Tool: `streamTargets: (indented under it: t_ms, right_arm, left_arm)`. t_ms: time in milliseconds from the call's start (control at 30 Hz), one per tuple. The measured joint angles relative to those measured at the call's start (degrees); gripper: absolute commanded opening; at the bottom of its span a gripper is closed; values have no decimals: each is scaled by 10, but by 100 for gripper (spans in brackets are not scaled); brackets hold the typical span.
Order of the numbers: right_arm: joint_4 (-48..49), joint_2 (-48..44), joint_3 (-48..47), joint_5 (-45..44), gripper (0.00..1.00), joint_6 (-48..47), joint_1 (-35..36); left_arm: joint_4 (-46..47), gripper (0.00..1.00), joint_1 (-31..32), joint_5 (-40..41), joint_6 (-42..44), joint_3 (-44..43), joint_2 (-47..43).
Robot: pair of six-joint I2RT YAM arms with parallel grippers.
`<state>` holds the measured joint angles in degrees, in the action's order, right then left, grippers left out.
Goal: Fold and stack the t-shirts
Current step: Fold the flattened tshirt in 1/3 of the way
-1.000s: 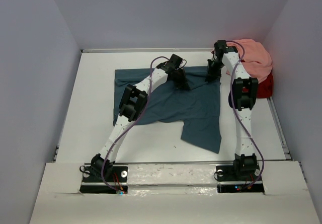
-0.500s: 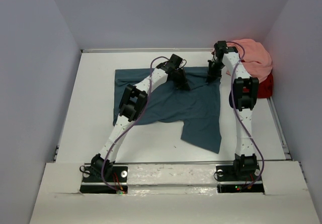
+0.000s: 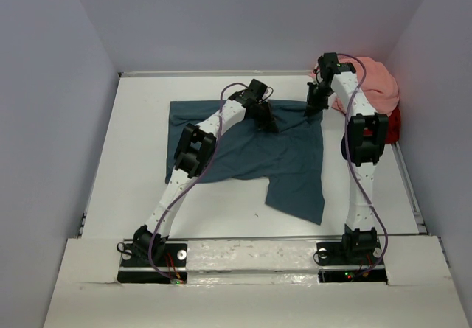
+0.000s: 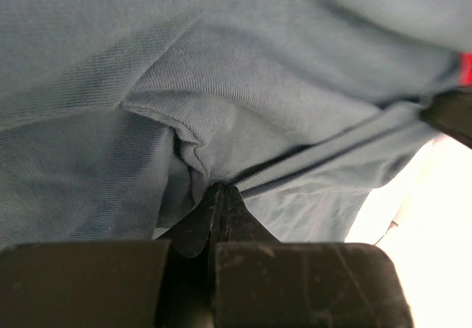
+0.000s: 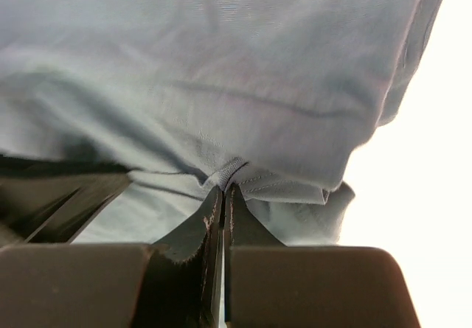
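The dark teal-blue t-shirt (image 3: 251,155) lies spread on the white table, rumpled at its far edge. My left gripper (image 3: 267,124) is shut on a pinch of its cloth (image 4: 199,151) near the far middle. My right gripper (image 3: 313,108) is shut on the hemmed far right corner of the same shirt (image 5: 243,173). The salmon pink t-shirt (image 3: 376,85) lies bunched at the far right corner on top of the red t-shirt (image 3: 391,125), of which only a strip shows.
White walls close in the table on the left, far and right sides. A metal rail (image 3: 409,188) runs along the right edge. The arm bases (image 3: 251,258) stand at the near edge.
My right arm has risen a little, lifting the shirt's far right corner with it. My left arm has not moved.
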<state>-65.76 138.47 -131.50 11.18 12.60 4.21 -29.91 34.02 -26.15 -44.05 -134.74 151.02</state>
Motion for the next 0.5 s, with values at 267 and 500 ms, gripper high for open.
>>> streamTargets:
  t_ms: [267,500]
  right_arm:
    - [5,-33,22,14,5,-4,3]
    - [6,-38,45,18,10,-6,3]
  left_arm:
    - [-7,0,0,0,5,0,-1]
    - [-30,0,-2,-2,16,0,-7]
